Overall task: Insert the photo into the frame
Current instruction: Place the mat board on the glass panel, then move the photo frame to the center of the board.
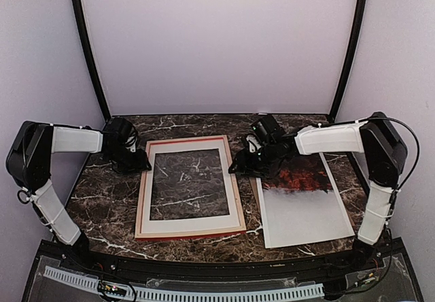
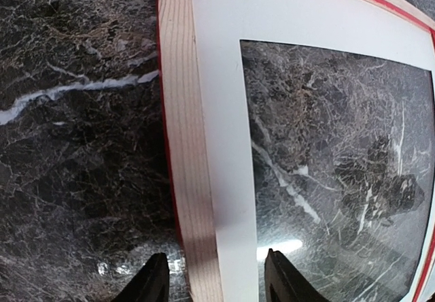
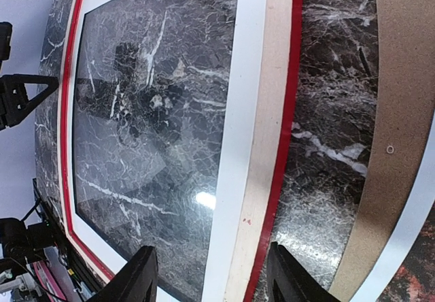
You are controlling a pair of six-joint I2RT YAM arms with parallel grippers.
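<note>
The frame (image 1: 234, 179) lies back side up on the marble table, pale wood rails with red edges, a cream-white mat (image 1: 190, 224) and a clear pane inside. The photo (image 1: 304, 203), red foliage fading to grey mist, lies flat to its right. My left gripper (image 1: 139, 162) is open over the frame's left rail (image 2: 182, 145) near the far corner, one finger on each side (image 2: 216, 279). My right gripper (image 1: 238, 166) is open over the right rail (image 3: 272, 145), fingers either side (image 3: 212, 276). Neither holds anything. A corner of the photo (image 3: 425, 283) shows in the right wrist view.
A brown backing board (image 3: 401, 111) lies under the photo, just right of the frame, partly hidden by my right arm in the top view. Grey booth walls stand behind and at both sides. A black rail (image 1: 204, 275) runs along the table's near edge.
</note>
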